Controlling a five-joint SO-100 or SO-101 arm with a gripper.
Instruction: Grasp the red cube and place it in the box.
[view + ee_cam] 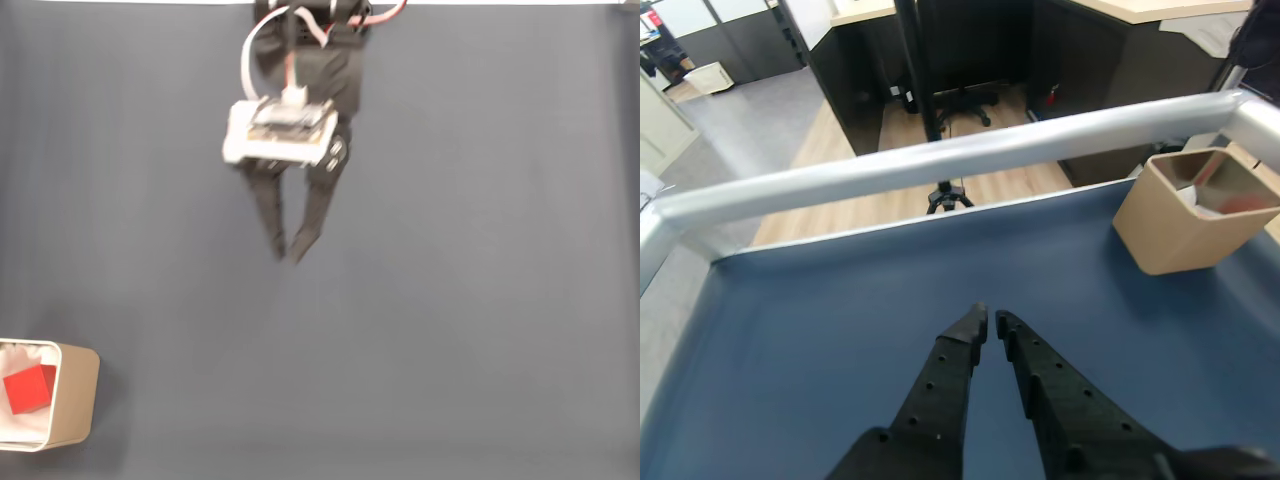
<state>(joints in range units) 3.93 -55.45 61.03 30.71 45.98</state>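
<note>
The pincer (990, 322), nearly closed and empty, hovers apparently above the mat (820, 330).

even soft light, slight motion blur, fixed view

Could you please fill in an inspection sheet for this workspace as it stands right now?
Surface: dark blue mat, metal rail along its far edge in the wrist view.
Job's things: red cube lies inside the box, at the fixed view's lower left corner.
Clutter: nothing seen.
Grippers: gripper nearly shut, empty, apart from the box.
Cables: white and red wires loop at the arm's top.
Surroundings: wooden floor, tripod, office chair beyond the rail.
</note>
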